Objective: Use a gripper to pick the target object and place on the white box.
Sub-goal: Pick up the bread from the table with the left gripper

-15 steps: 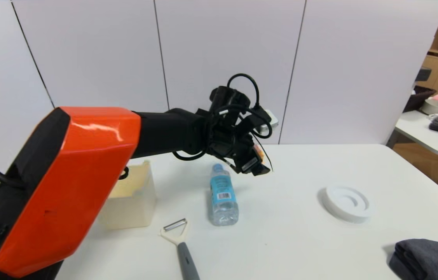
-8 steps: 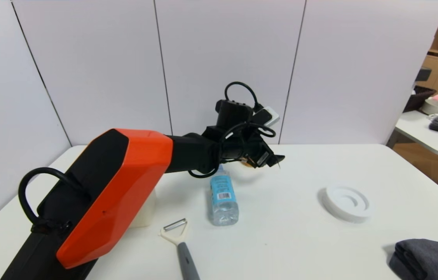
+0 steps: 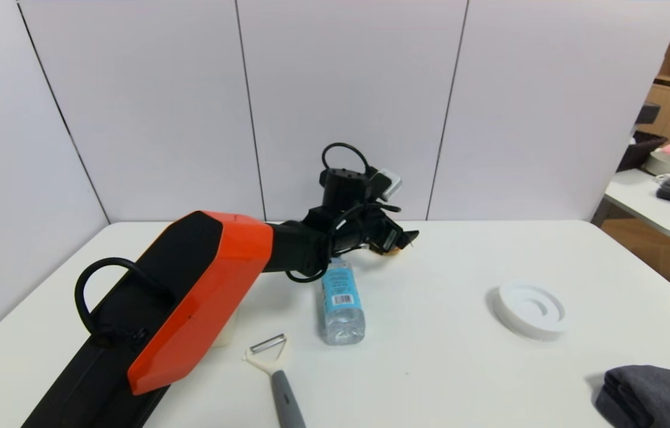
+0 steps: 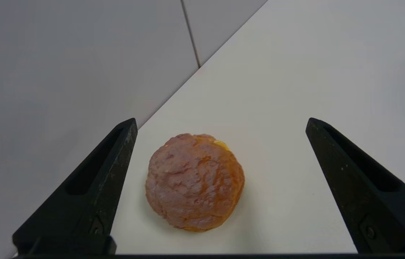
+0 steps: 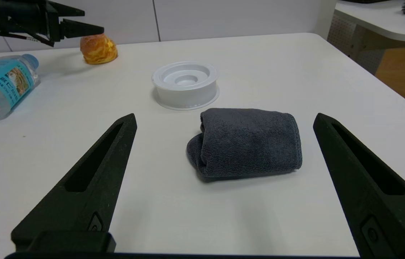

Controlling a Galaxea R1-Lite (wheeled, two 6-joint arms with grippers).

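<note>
Lowered and stretched forward since a second before, the left gripper [image 4: 220, 124] now framed the target object [image 4: 194, 182], a round golden-brown pastry sitting on the table [image 3: 459, 356] near the back wall, just past the cap end of the lying water bottle [image 3: 341, 300]. Its fingers [image 4: 94, 187] were spread wide on either side, touching nothing. The pastry looked light, soft and easily crushed, so a gentle squeeze across its broad middle, low on the sides, seemed wisest. From the head view only a sliver of it showed beneath the gripper, so how far above it the tips hung was hard to say. The white box [image 3: 225, 333] stood mostly hidden behind the orange arm. The right gripper [image 5: 224, 120] sat parked, fingers apart, facing a grey towel [image 5: 245, 142] near a white ringed disc [image 5: 185, 83].
</note>
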